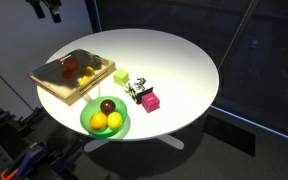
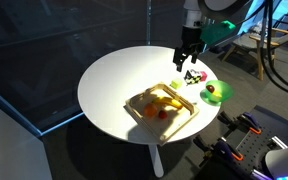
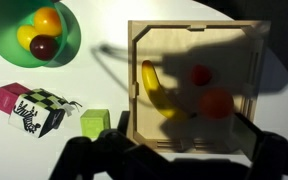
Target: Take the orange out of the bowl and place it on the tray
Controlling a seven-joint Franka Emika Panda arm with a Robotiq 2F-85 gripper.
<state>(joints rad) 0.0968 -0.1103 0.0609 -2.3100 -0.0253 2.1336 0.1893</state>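
Wrist view: gripper (image 3: pixel 172 155) jaws spread wide, empty, hovering over tray (image 3: pixel 131 70) edge. Orange (image 3: pixel 50 17) in green bowl (image 3: pixel 70 40), touching yellow fruit (image 3: pixel 29 38) and dark red fruit (image 3: pixel 44 47). Tray holds banana (image 3: pixel 156 90), two reddish fruits. Checkered box (image 3: pixel 39 110), magenta cube (image 3: pixel 6 98), green cube (image 3: pixel 95 123) on white tabletop (image 3: pixel 99 20). In exterior view, gripper (image 2: pixel 188 55) well above tabletop

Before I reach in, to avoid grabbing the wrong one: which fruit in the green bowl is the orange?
The deep-orange ball, beside a paler yellow fruit and a dark red-brown one.
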